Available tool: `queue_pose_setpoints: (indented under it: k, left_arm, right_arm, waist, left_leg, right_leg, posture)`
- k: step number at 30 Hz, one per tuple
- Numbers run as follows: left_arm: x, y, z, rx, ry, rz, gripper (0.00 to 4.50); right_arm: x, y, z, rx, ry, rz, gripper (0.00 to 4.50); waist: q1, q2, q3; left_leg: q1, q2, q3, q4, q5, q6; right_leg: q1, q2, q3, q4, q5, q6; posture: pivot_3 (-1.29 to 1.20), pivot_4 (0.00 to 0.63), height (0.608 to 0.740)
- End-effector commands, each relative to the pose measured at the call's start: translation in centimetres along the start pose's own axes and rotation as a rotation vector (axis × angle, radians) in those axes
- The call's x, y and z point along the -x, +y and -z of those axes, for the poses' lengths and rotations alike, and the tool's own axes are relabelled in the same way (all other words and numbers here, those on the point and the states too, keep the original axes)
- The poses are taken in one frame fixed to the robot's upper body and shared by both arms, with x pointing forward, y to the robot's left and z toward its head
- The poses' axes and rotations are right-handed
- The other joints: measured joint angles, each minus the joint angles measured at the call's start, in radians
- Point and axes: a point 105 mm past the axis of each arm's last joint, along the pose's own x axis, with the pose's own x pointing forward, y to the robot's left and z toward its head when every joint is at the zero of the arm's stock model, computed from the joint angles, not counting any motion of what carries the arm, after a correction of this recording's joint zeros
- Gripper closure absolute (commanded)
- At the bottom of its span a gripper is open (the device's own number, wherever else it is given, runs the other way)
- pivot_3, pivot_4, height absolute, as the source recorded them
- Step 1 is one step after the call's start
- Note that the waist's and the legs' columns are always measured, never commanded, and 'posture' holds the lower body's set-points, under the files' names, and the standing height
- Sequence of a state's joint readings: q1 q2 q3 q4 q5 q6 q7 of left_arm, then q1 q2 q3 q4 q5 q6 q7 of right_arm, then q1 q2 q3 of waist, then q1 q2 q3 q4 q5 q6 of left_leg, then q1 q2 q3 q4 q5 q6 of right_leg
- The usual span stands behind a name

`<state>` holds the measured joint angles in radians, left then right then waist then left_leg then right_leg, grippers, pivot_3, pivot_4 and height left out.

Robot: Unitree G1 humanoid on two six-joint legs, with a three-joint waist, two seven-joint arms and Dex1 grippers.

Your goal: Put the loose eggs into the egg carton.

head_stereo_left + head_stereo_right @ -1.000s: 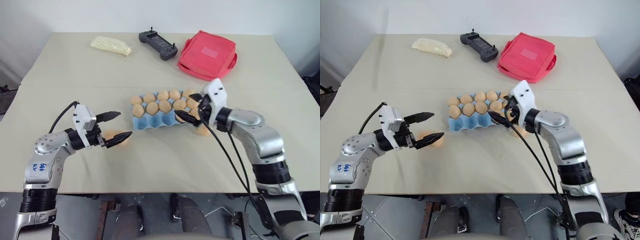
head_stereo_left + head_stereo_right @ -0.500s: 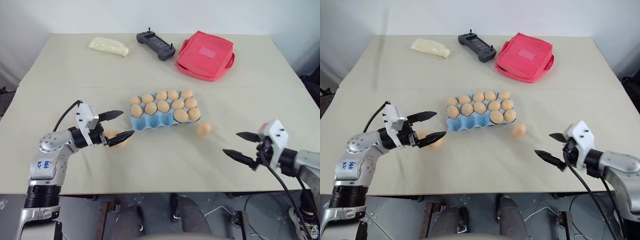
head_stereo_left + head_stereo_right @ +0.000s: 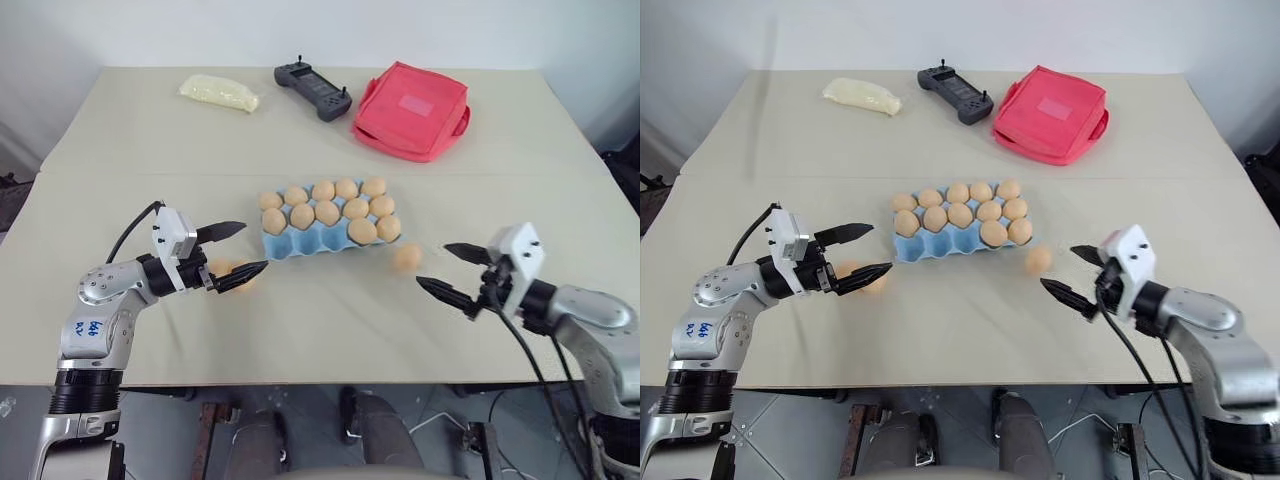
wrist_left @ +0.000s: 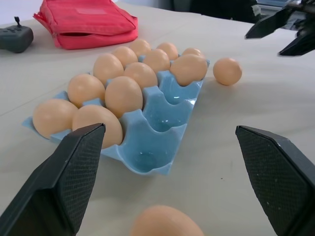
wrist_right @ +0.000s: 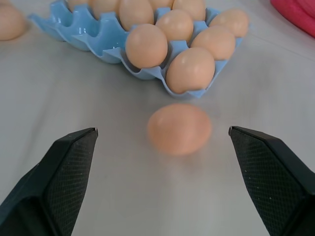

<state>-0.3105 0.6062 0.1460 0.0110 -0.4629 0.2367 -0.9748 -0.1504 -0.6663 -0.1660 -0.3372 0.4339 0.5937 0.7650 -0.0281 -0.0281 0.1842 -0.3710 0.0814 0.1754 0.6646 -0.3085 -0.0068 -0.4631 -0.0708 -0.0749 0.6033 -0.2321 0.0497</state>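
We find the blue egg carton (image 3: 325, 232) at the centre of the frame on the beige bench (image 3: 300, 130). We count twelve eggs (image 3: 328, 212) seated in its cups, filling the back row and the middle row plus the right end; the front cups toward the left stand vacant.

Three loose eggs lie on the bench. One egg (image 3: 406, 256) sits just off the carton's lower right corner, apart from it. The other two eggs lie left of the carton, at centre left of the frame.

The left claw (image 3: 236, 252) stands wide, fingers spread, holding nothing; the left-hand eggs show between and behind its tips, though we cannot tell whether they touch them. The right claw (image 3: 448, 271) at lower right is likewise wide and holds nothing, its tips pointing toward the right-hand egg but clear of it.

Along the top of the frame we note a pale yellow packet (image 3: 220, 92), a dark handheld controller (image 3: 314, 89) and a red pouch (image 3: 415, 110), all well apart from the carton.
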Motion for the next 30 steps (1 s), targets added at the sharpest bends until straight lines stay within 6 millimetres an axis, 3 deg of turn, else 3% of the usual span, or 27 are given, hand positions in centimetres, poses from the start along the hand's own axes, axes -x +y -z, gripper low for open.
queue_pose_setpoints:
  k: [1, 11, 14, 18, 20, 26, 30]
  left_arm:
    - [0.3, -0.1, -1.2, -0.053, -0.018, -0.004, 0.0]
    - [0.8, -0.6, -1.1, -0.051, -0.018, -0.02, 0.0]
    - [0.8, -0.8, -1.1, -0.049, -0.019, -0.025, 0.0]
    - [1.1, -0.9, -1.0, -0.045, -0.017, -0.036, 0.0]
    - [1.2, -1.0, -0.9, -0.042, -0.013, -0.041, 0.0]
    - [1.4, -1.0, -0.9, -0.038, -0.012, -0.051, 0.0]
    - [1.4, -0.9, -0.8, -0.037, -0.012, -0.054, 0.0]
  right_arm:
    - [-1.5, -0.9, 0.0, 0.024, -0.028, 0.047, 0.03]
    - [-4.4, -0.7, 1.7, -0.033, 0.013, 0.009, 0.03]
    - [-4.5, 0.2, 1.5, -0.107, -0.01, -0.035, 0.63]
    - [-3.7, -0.3, 0.1, -0.09, -0.06, -0.004, 2.05]
    - [-3.1, -0.4, -0.6, -0.08, -0.074, -0.001, 2.43]
    - [-1.4, 0.9, -2.8, -0.042, -0.086, -0.07, 2.5]
    - [-2.7, 1.7, -5.3, 0.001, -0.123, -0.124, 2.55]
  waist:
    - [0.0, 0.0, 0.0]
    - [0.0, 0.0, 0.0]
    - [-0.001, 0.0, 0.0]
    - [-0.001, 0.0, 0.0]
    - [-0.001, 0.0, 0.0]
    - [0.001, 0.0, 0.0]
    - [-0.006, 0.0, 0.0]
  left_leg:
    - [0.0, 0.0, 0.0, 0.0, 0.0, 0.0]
    - [-0.001, 0.0, 0.001, 0.0, -0.002, 0.0]
    - [0.0, 0.0, 0.001, 0.001, -0.002, 0.001]
    - [0.0, 0.0, 0.001, 0.0, -0.002, 0.0]
    - [0.001, 0.0, 0.001, 0.0, -0.002, 0.0]
    - [0.0, 0.0, 0.0, 0.0, -0.002, 0.0]
    - [0.001, 0.0, 0.001, 0.001, -0.002, 0.0]
  right_leg:
    - [0.0, 0.0, 0.0, 0.0, 0.0, 0.0]
    - [0.0, 0.0, 0.0, 0.0, 0.0, 0.001]
    - [0.0, 0.0, 0.0, 0.001, 0.0, 0.001]
    - [-0.001, 0.0, 0.0, 0.003, 0.0, 0.001]
    - [-0.001, 0.0, 0.0, 0.003, 0.0, 0.001]
    - [-0.001, -0.001, 0.0, 0.002, 0.0, 0.001]
    - [-0.001, -0.001, 0.0, 0.002, 0.0, 0.001]
  posture:
    - [0.0, 0.15, 0.74]
    - [0.0, 0.15, 0.74]
    - [0.0, 0.15, 0.74]
    - [0.0, 0.15, 0.74]
    - [0.0, 0.15, 0.74]
    - [0.0, 0.15, 0.74]
    - [0.0, 0.15, 0.74]
